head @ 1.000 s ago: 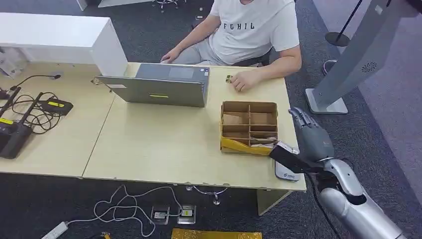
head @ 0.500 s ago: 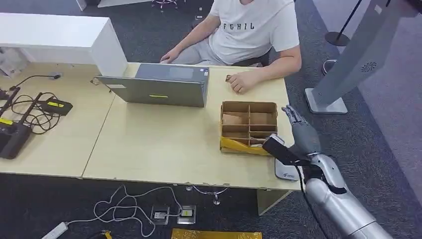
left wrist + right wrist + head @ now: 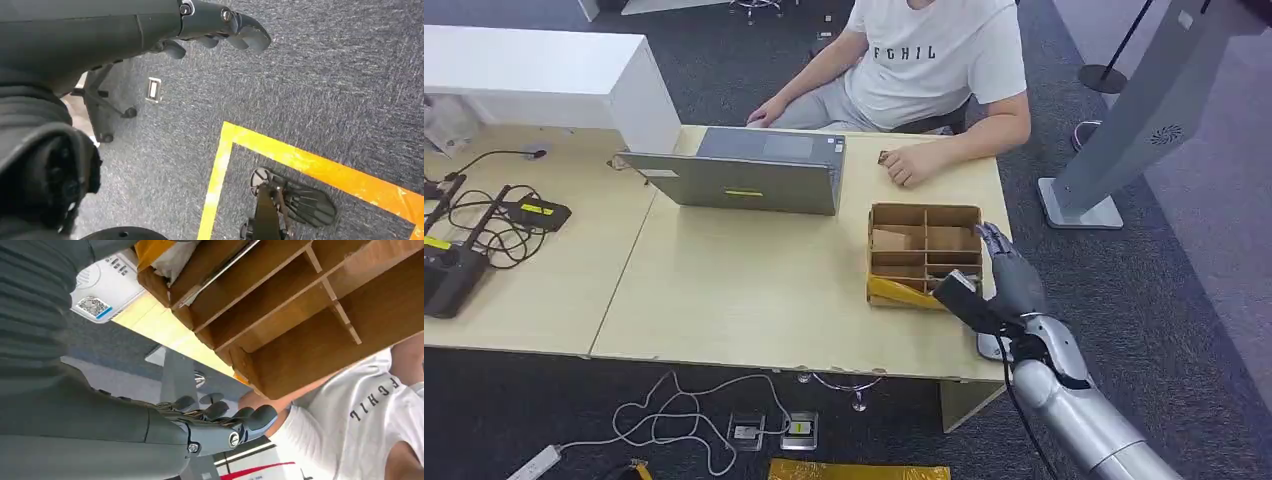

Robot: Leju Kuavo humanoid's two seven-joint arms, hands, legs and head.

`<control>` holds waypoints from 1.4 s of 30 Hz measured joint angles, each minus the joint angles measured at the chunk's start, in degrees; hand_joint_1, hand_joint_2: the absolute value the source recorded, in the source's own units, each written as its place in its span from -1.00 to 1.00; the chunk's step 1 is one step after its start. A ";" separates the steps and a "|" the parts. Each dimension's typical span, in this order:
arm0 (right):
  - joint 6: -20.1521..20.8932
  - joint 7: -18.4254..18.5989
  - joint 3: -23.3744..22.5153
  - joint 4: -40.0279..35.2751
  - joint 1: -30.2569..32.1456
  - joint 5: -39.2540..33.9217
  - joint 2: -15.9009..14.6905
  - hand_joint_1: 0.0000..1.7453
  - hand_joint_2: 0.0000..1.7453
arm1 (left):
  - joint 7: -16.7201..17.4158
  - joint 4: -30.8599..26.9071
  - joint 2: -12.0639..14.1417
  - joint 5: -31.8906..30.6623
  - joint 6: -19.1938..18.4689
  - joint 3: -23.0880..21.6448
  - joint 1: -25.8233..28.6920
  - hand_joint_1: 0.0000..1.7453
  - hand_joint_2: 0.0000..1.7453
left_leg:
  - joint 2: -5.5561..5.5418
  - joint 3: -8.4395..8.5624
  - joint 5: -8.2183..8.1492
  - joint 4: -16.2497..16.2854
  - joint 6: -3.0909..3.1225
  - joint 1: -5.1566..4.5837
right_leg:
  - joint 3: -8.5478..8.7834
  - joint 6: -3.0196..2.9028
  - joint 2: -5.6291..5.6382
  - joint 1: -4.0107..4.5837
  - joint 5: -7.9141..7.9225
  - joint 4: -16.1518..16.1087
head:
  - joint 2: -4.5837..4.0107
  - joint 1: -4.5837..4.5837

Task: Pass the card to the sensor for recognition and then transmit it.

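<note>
Light wooden bench (image 3: pixel 744 290) in a carpeted office, with a laptop (image 3: pixel 744 180), a person (image 3: pixel 934 60) sitting behind it and a cardboard divider box (image 3: pixel 924 215). From the head view our right hand (image 3: pixel 1009 280) hovers at the box's near right corner, fingers spread, holding nothing, with the white sensor (image 3: pixel 992 347) just beneath it at the bench edge. In the left wrist view our left hand (image 3: pixel 150 30) hangs over carpet, fingers loosely bent, empty. The right wrist view shows what looks like the card (image 3: pixel 220 274), thin and leaning in a near compartment. We reckon it's light, stiff and slick, so pinch the raised edge.
</note>
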 joint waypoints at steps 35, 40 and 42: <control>3.83 1.20 -0.31 -0.20 0.73 2.84 0.59 -1.00 1.00 | 0.22 0.00 0.04 -0.28 -0.24 0.00 -0.01 -1.00 -1.00 | 0.01 0.03 0.00 0.00 0.00 0.00 | 0.00 0.00 0.03 0.00 0.00 0.00 | 0.00 0.00; 4.09 1.16 -0.31 -0.20 0.78 2.77 0.81 -1.00 1.00 | 0.22 0.00 0.04 -0.48 -0.52 0.00 -0.03 -1.00 -1.00 | 0.01 0.02 0.00 0.00 0.00 0.00 | 0.00 0.00 0.03 0.00 0.00 0.00 | 0.00 0.00; 4.11 1.16 -0.28 -0.20 0.81 2.77 0.85 -1.00 1.00 | 0.22 0.00 0.04 -0.59 -0.55 0.00 -0.03 -1.00 -1.00 | 0.01 0.02 0.00 0.00 0.00 0.00 | 0.00 0.00 0.03 0.00 0.00 0.00 | 0.00 0.00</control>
